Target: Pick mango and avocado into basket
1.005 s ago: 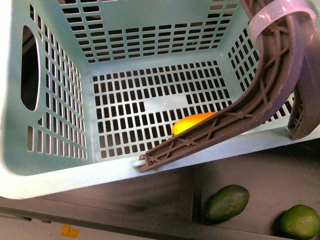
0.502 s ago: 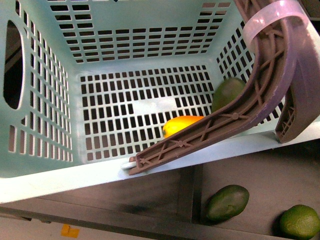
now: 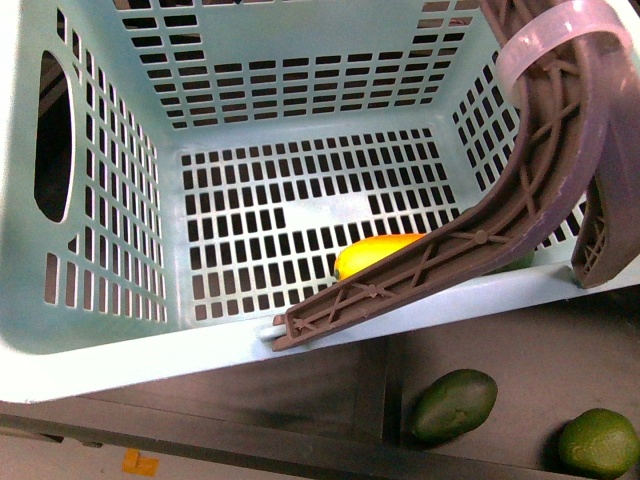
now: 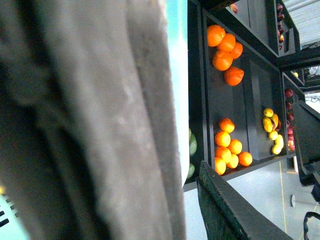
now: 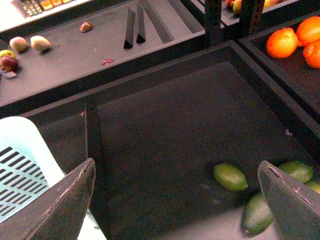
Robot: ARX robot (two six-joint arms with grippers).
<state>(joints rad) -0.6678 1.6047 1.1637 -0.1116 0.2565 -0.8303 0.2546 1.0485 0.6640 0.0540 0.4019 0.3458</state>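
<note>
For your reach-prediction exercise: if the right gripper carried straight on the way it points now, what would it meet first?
Probably the dark tray floor between its open fingers. The nearest green fruit lies slightly off that line, though depth is unclear.

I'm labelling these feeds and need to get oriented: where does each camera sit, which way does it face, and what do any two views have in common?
Front view: on the body, looking down into the basket holding the mango; no arm shows.
Left wrist view: pressed close against a brown blurred surface, oranges on dark shelves beyond.
Right wrist view: above a dark tray of green fruits; the open right gripper frames it.
Shared: front and right wrist views show the basket.
</note>
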